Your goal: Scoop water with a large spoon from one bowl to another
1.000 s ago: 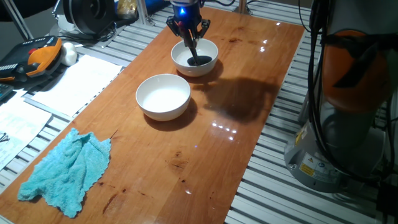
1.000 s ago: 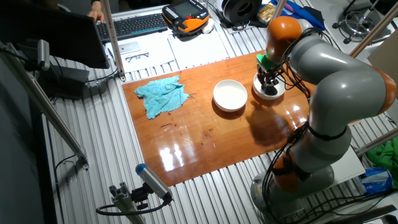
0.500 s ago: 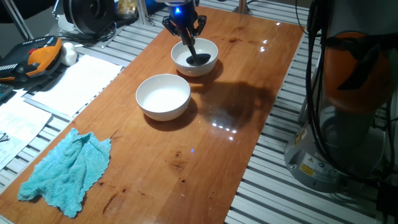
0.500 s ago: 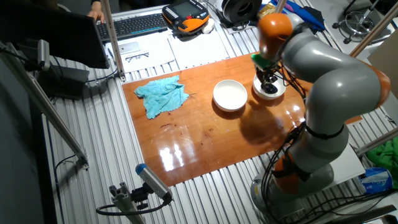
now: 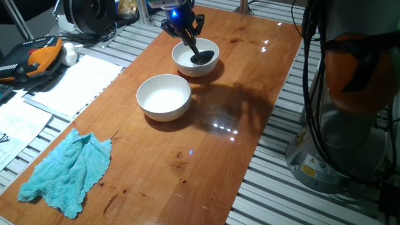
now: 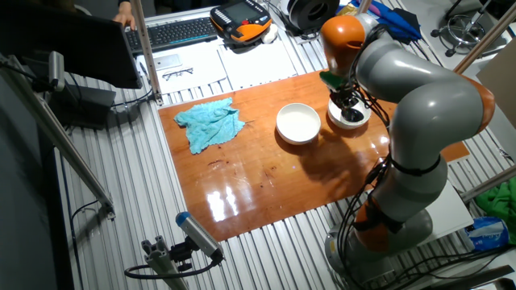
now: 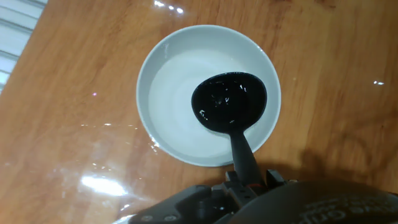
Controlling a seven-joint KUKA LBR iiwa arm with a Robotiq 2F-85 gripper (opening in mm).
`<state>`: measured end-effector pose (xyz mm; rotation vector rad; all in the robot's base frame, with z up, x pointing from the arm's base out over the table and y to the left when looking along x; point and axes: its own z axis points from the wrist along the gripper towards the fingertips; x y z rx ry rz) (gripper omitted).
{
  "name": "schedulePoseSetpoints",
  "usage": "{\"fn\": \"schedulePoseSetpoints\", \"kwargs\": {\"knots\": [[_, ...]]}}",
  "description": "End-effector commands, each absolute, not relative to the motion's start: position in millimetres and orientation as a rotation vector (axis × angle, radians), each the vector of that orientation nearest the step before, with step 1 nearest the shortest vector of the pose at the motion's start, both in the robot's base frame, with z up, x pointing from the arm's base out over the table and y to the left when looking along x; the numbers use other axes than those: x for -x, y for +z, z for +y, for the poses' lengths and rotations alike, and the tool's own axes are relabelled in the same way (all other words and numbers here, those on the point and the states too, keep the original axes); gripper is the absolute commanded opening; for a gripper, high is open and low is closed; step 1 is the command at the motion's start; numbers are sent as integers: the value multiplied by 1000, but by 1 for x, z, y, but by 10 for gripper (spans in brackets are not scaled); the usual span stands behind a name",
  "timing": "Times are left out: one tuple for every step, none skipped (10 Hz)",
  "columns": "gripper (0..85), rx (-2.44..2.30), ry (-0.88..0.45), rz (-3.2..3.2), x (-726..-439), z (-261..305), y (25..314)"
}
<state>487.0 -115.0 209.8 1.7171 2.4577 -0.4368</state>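
Hand view: hand (image 7: 247, 180) pinching large spoon (image 7: 229, 101) over bowl (image 7: 158, 65), handle's red end hidden, water indistinct.

A glossy wooden tabletop (image 5: 237, 94) rests on a ribbed metal bench (image 6: 121, 201), with a crumpled teal cloth (image 5: 65, 172) at 8 o'clock and papers (image 5: 75, 81) at 10 o'clock.

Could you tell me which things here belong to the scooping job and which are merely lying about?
In use: large spoon, held by the gripper; far bowl under the spoon; near bowl.
Idle: teal cloth; papers; keyboard.
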Motion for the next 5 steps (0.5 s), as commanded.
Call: {"fn": "schedulePoseSetpoints", "kwargs": {"knots": [[0, -1719, -437, 2456, -487, -115, 207], [0, -1717, -431, 2455, -487, -117, 202], [0, -1714, -427, 2453, -488, -118, 196], [0, -1707, -425, 2453, -488, -120, 191], [0, -1706, -425, 2454, -488, -121, 188]]}}
